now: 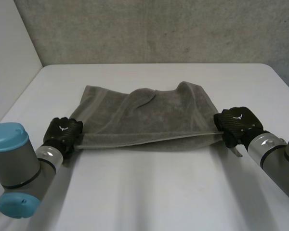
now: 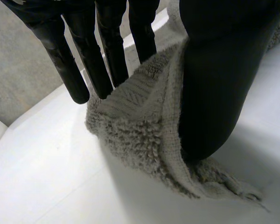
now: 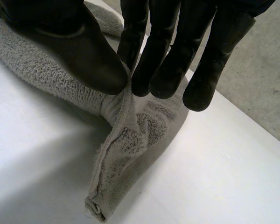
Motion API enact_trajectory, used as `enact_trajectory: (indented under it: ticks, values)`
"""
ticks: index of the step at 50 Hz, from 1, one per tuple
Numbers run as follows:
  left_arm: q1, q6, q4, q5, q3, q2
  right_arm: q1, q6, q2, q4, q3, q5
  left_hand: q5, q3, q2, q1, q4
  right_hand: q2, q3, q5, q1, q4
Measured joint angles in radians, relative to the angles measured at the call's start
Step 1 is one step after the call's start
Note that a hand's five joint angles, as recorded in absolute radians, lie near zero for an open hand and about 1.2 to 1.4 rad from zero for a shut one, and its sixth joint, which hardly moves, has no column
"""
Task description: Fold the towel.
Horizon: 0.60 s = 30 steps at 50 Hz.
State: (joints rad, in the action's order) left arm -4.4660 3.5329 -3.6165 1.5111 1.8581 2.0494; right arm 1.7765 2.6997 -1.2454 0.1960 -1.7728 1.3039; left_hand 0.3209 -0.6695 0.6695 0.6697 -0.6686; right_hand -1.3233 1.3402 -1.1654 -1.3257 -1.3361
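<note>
Left hand [image 1: 62,132]: we see thumb and fingers pinched on the near left corner of the towel [image 1: 144,118].
Right hand [image 1: 237,124]: the same pinch, on the near right corner.
Towel: grey, near edge stretched between the 2 hands, far part rumpled.
Table [image 1: 149,192]: white, under the towel.

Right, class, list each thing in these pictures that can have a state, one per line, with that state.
towel, rumpled, near edge stretched between both hands, far part lying on the table.
left hand, shut on towel, pinching its near left corner.
right hand, shut on towel, pinching its near right corner.
</note>
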Motion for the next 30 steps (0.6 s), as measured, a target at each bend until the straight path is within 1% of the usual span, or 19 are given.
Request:
enact_trajectory:
  ticks: [5,10,12,19,23,27,30]
  values:
    - [-0.009,-0.001,0.013,0.0,-0.014,0.006,-0.002,0.0,0.0,0.001,0.001,0.0,0.134,-0.138,0.138,0.144,-0.139,0.0,0.0,0.0,0.0,0.0]
    - [-0.024,-0.002,0.012,-0.001,-0.021,0.009,-0.002,0.0,0.0,0.001,0.0,0.001,0.443,-0.443,0.447,0.434,-0.448,0.0,0.0,0.0,0.0,0.0]
    - [-0.029,-0.002,0.011,-0.002,-0.021,0.009,-0.002,0.0,0.0,0.001,0.0,0.001,0.487,-0.488,0.498,0.481,-0.495,0.0,0.0,0.0,0.0,0.0]
    - [-0.035,-0.001,0.007,0.0,-0.02,-0.008,-0.002,0.0,-0.004,0.004,0.0,0.0,0.531,-0.534,0.542,0.518,-0.543,-0.01,0.0,0.0,0.0,0.0]
    - [-0.034,0.001,0.006,0.002,-0.012,-0.061,-0.006,-0.003,-0.029,-0.002,0.009,0.0,0.531,-0.538,0.545,0.523,-0.547,-0.01,0.0,0.0,0.0,0.0]
    - [-0.033,0.004,0.008,0.001,-0.002,-0.16,-0.016,-0.008,-0.113,-0.025,0.029,0.002,0.535,-0.539,0.546,0.523,-0.548,-0.01,0.0,0.0,0.0,0.0]
    - [-0.033,0.005,0.011,-0.001,0.008,-0.289,-0.032,-0.01,-0.227,-0.071,0.059,-0.003,0.535,-0.54,0.546,0.523,-0.548,-0.011,0.0,0.0,0.0,0.0]
